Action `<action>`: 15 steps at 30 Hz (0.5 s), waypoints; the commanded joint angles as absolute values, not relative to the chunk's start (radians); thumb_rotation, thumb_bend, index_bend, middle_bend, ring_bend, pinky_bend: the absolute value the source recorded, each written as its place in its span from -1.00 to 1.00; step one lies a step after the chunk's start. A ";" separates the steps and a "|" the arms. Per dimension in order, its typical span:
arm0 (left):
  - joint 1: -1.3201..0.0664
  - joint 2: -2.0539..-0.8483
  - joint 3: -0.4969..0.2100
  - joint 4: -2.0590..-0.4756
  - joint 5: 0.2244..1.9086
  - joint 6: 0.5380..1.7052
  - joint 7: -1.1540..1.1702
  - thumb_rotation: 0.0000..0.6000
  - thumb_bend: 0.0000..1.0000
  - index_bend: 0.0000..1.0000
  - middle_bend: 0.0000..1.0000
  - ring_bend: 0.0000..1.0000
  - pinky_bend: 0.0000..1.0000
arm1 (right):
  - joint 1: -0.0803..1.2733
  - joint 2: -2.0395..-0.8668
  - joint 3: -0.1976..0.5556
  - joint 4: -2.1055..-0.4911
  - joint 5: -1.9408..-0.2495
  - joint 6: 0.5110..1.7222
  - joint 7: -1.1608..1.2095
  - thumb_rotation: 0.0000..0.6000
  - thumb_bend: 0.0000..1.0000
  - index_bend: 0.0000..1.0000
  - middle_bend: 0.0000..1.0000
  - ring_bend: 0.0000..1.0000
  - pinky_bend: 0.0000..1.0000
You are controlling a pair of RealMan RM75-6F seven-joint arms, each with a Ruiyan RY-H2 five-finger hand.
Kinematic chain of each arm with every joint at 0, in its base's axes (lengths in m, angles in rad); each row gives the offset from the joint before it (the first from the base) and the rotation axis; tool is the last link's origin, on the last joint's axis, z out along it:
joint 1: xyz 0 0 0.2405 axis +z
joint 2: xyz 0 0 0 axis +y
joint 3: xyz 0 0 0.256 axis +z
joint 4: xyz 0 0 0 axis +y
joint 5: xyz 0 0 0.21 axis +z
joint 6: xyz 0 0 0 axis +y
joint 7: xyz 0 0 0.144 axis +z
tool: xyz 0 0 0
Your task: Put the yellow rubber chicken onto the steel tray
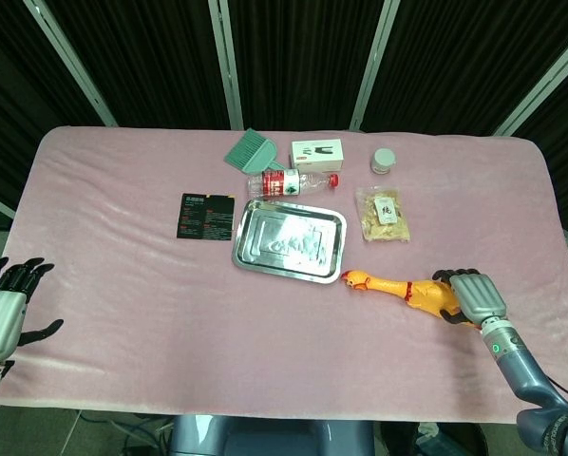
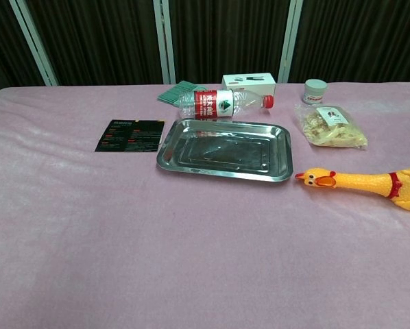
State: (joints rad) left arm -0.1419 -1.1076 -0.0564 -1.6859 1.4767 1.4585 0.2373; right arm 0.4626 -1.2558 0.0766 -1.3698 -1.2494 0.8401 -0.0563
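Observation:
The yellow rubber chicken [image 1: 398, 288] [image 2: 359, 183] lies on the pink cloth right of the steel tray [image 1: 246, 249] [image 2: 222, 169], its head close to the tray's near right corner. My right hand [image 1: 472, 296] grips the chicken's fat rear end, fingers curled over it; the chest view cuts this hand off at the right edge. The tray holds nothing. My left hand [image 1: 3, 309] hovers at the table's near left edge, far from everything, fingers spread and holding nothing.
Behind the tray lie a plastic bottle [image 1: 292, 182], a white box [image 1: 318, 152] and a green brush [image 1: 248, 150]. A black card [image 1: 204, 216] sits left of the tray. A snack bag [image 1: 382, 214] and a small jar [image 1: 384, 161] are at the right.

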 commanded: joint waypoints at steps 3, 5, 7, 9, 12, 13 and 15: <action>-0.141 -1.110 -0.056 -1.681 1.474 1.457 0.235 1.00 -0.90 -0.60 -0.69 -0.66 -0.80 | 0.470 -1.272 0.079 -1.356 -1.242 0.837 -0.058 1.00 -0.40 -0.03 -0.06 -0.20 -0.24; -0.140 -1.109 -0.055 -1.679 1.472 1.456 0.233 1.00 -0.90 -0.60 -0.69 -0.66 -0.80 | 0.474 -1.282 0.080 -1.347 -1.238 0.836 -0.059 1.00 -0.40 0.17 0.08 -0.06 -0.11; -0.139 -1.109 -0.055 -1.677 1.470 1.457 0.232 1.00 -0.90 -0.60 -0.69 -0.66 -0.80 | 0.475 -1.291 0.081 -1.340 -1.240 0.842 -0.059 1.00 -0.40 0.44 0.28 0.15 0.10; -0.139 -1.108 -0.055 -1.676 1.470 1.457 0.229 1.00 -0.90 -0.60 -0.69 -0.66 -0.80 | 0.473 -1.297 0.082 -1.337 -1.245 0.853 -0.054 1.00 -0.40 0.65 0.45 0.31 0.28; -0.141 -1.108 -0.055 -1.675 1.473 1.457 0.229 1.00 -0.90 -0.59 -0.68 -0.66 -0.80 | 0.469 -1.296 0.084 -1.345 -1.264 0.874 -0.030 1.00 -0.40 0.80 0.56 0.43 0.40; -0.143 -1.108 -0.054 -1.675 1.478 1.454 0.228 1.00 -0.90 -0.59 -0.68 -0.66 -0.80 | 0.465 -1.292 0.084 -1.350 -1.276 0.887 -0.018 1.00 -0.40 0.85 0.59 0.46 0.44; -0.153 -1.105 -0.051 -1.679 1.489 1.440 0.218 1.00 -0.90 -0.59 -0.68 -0.66 -0.80 | 0.457 -1.279 0.085 -1.368 -1.303 0.917 0.013 1.00 -0.40 0.90 0.63 0.50 0.48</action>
